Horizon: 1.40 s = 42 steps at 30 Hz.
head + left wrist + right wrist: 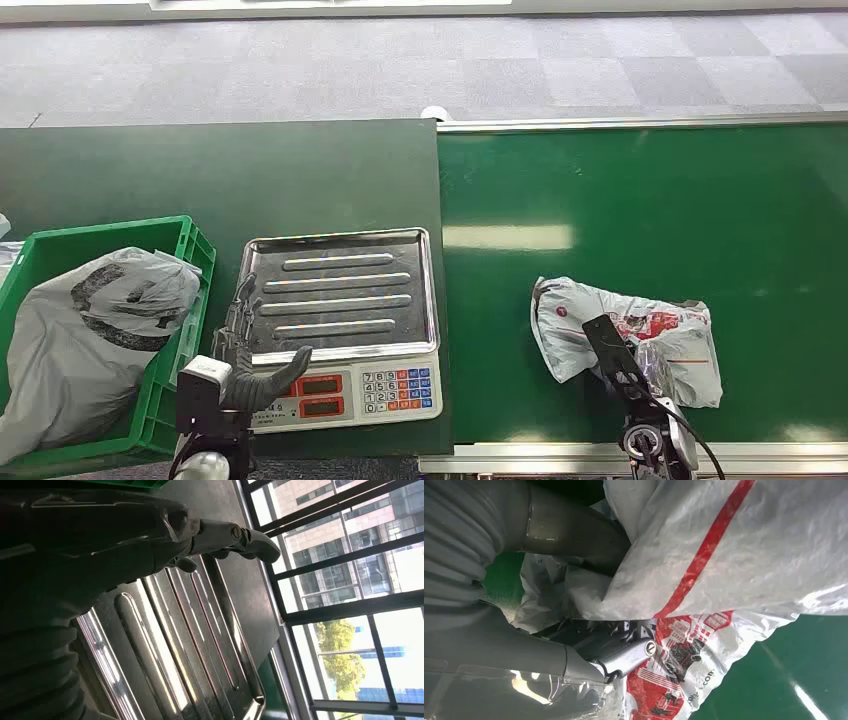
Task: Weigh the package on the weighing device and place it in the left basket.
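Dark fingers [589,635] of the robot's right hand [625,375] press into the crinkled white-and-red plastic package [640,335] at lower right of the head view, thumb on one side and fingers on the other in the wrist view, apparently closing on it for the lift; whether the grasp is firm cannot be told. The package lies on the green conveyor belt [640,190], well apart from the scale, so weighing is not yet done. At lower left, the left hand [245,350] hovers with fingers spread and empty at the left edge of the electronic scale's [345,390] ribbed steel pan [340,290], likely waiting to take the package on toward the basket. The pan carries nothing. The green plastic basket [195,245] at far left, just beside the scale, already contains a grey poly mailer bag [95,335] with dark lettering. Scale and basket stand on a darker green table [220,170] that abuts the belt
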Available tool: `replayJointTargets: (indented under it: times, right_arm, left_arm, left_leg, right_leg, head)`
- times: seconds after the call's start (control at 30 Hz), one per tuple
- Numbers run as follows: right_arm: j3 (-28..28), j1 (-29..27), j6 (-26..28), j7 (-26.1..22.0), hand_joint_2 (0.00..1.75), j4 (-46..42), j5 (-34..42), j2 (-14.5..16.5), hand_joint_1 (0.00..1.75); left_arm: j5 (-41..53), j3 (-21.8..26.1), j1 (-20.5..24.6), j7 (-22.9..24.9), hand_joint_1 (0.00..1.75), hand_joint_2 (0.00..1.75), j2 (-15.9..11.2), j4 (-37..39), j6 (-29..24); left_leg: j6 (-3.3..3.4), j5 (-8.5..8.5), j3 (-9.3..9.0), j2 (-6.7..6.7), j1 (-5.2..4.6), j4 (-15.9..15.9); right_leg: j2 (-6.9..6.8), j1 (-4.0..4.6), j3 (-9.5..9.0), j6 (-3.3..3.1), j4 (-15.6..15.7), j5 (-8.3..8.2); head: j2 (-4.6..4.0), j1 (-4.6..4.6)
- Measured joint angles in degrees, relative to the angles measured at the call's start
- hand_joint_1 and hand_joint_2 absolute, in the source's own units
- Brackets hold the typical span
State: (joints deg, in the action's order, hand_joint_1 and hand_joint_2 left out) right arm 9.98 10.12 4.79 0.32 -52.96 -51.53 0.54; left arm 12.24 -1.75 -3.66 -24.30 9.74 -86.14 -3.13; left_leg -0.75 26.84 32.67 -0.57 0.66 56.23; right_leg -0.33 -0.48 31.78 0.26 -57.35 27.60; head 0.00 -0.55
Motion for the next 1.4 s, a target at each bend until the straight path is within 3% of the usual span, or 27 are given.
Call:
replayJointTargets:
  times: [0.3,0.43,0.7,1.0,1.4]
  right_arm:
    - [-0.52,0.02,0.03,-0.59,1.75,0.49,0.40,-0.08,1.75]
    - [-0.65,0.01,0.46,-2.97,1.75,0.51,2.04,-0.10,1.75]
    - [-1.66,-0.90,4.21,-18.34,1.75,-3.88,8.40,0.10,1.75]
    - [-3.37,-4.36,9.72,-31.90,1.75,-13.96,13.64,1.04,1.75]
    - [-9.26,-4.98,15.51,-38.22,1.75,-25.10,12.39,1.91,1.75]
  left_arm:
    - [-0.22,-0.07,0.00,0.00,0.00,1.75,-0.01,0.00,-0.12]
    - [-0.77,-0.07,-0.06,-0.13,0.00,1.75,-0.05,-0.04,-0.62]
    - [-2.48,0.07,-0.44,-2.36,0.00,1.75,-0.09,-0.99,-1.11]
    - [-3.78,0.08,0.09,-4.28,0.00,1.75,-0.02,-1.04,-0.86]
    - [-4.69,-0.75,3.53,-5.66,0.00,1.75,0.51,1.24,0.38]
  left_leg:
    - [0.00,0.00,0.01,0.01,-0.01,0.00]
    - [0.00,0.00,0.01,0.01,-0.01,0.00]
    - [0.00,0.00,0.03,0.04,-0.01,0.00]
    - [0.00,0.00,0.03,0.01,-0.01,0.00]
    - [0.01,-0.01,0.02,-0.02,-0.02,0.01]
  right_leg:
    - [0.00,-0.01,0.00,0.00,0.00,0.00]
    - [0.00,-0.01,0.00,0.01,0.00,0.00]
    - [-0.01,-0.01,0.01,0.00,0.00,0.00]
    - [-0.01,-0.01,0.02,0.00,0.00,0.00]
    - [0.00,-0.02,0.01,0.01,0.00,-0.01]
  head:
    - [0.00,0.00]
    - [0.00,0.00]
    - [0.00,0.00]
    - [0.00,-0.01]
    - [0.00,0.00]
